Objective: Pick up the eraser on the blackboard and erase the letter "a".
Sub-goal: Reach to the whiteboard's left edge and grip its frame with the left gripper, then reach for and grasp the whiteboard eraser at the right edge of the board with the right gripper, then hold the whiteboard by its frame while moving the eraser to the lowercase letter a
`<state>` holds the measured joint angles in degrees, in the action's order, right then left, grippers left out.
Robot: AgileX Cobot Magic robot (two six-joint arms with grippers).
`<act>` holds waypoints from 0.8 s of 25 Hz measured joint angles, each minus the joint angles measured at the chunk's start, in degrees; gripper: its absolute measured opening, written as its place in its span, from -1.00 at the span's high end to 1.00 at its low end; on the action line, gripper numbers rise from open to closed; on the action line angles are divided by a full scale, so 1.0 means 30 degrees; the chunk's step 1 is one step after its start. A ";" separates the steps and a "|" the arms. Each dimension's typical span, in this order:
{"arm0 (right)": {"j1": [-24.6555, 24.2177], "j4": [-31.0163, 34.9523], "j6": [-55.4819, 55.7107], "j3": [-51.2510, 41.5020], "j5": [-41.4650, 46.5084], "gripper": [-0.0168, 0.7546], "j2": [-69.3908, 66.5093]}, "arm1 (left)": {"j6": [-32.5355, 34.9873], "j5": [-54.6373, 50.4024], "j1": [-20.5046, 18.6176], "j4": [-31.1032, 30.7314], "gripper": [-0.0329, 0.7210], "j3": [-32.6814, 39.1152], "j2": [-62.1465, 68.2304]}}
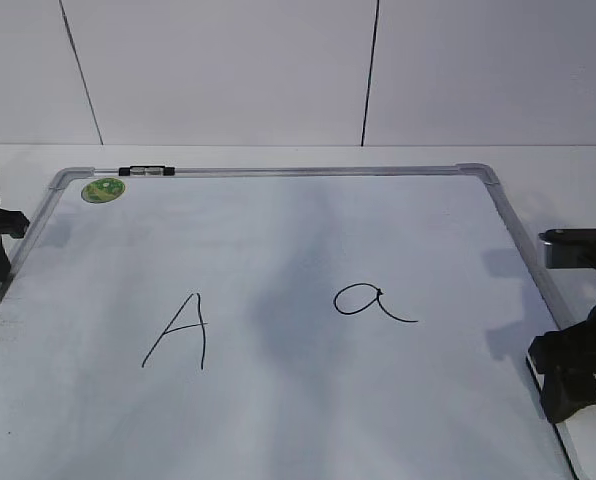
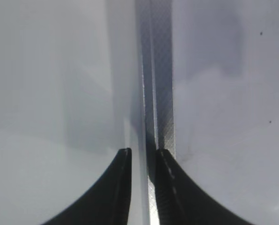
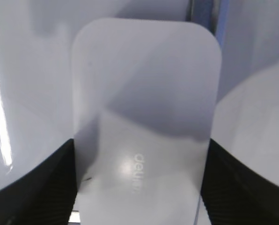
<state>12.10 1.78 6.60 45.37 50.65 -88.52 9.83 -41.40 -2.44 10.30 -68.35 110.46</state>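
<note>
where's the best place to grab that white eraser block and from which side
Across the narrow width of the white oblong plastic eraser, on its two long straight sides, coming from above. The right gripper already straddles it there; contact isn't clear.

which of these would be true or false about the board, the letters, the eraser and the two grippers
1. Both letters are on the board. True: the "A" and the "a" are unerased.
2. The "a" lies left of the "A". False: it lies to the right in the exterior view.
3. The eraser sits between the right gripper fingers. True.
4. The left gripper holds the eraser. False: its fingers are nearly together over the frame, not the eraser.
5. The sticker is red. False: it is green.
</note>
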 joint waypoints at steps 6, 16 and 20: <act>0.0000 0.0000 0.0000 0.0000 0.0000 -0.57 0.0000 | 0.0000 -0.0075 0.0000 0.0066 0.57 -0.0045 0.0045; 0.0000 -0.0041 0.0000 0.0000 0.0000 -0.57 0.0000 | 0.0000 -0.0075 0.0000 0.0110 0.53 -0.0045 0.0045; 0.0000 -0.0082 0.0000 0.0000 0.0000 -0.57 0.0000 | 0.0000 -0.0075 0.0000 0.0110 0.39 -0.0045 0.0045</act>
<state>12.10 1.53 6.60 45.37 50.65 -88.52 9.83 -41.63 -2.44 10.63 -68.48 110.59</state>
